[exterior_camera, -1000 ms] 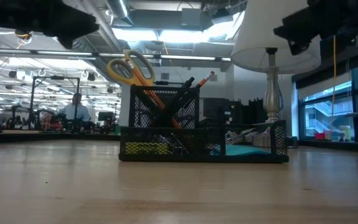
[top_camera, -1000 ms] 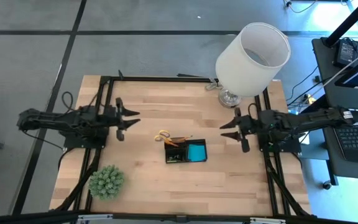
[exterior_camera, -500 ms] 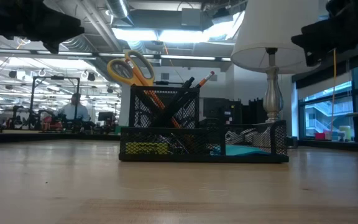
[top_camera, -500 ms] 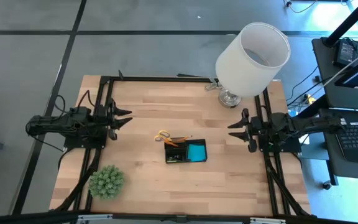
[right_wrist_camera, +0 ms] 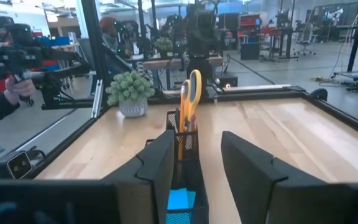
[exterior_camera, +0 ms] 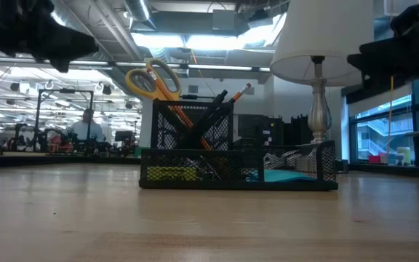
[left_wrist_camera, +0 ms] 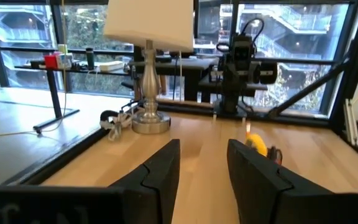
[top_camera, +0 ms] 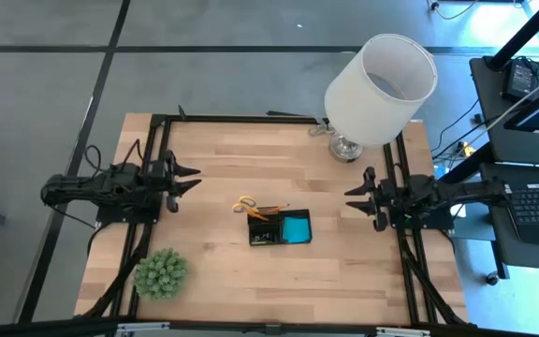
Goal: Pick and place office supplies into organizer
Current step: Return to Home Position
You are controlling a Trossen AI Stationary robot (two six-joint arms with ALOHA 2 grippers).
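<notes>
The black mesh organizer stands on its base at the table's middle. Yellow-handled scissors, black pens and an orange pencil stick up out of its tall compartment. A blue pad lies in its low compartment. My left gripper hovers open and level near the table's left edge, pointing at the organizer with nothing between its fingers. My right gripper hovers open and level near the right edge, facing the organizer, also empty.
A big white lamp stands at the far right corner. A green spiky plant ball sits at the near left corner. Black frame rails run along the table's left and right edges. A person's hand shows beyond the table.
Both grippers have drawn back from the organizer and sunk a little, the left toward the table's left edge and the right toward its right edge. Both stay level, and their finger gaps are unchanged. The organizer and its contents have kept still.
</notes>
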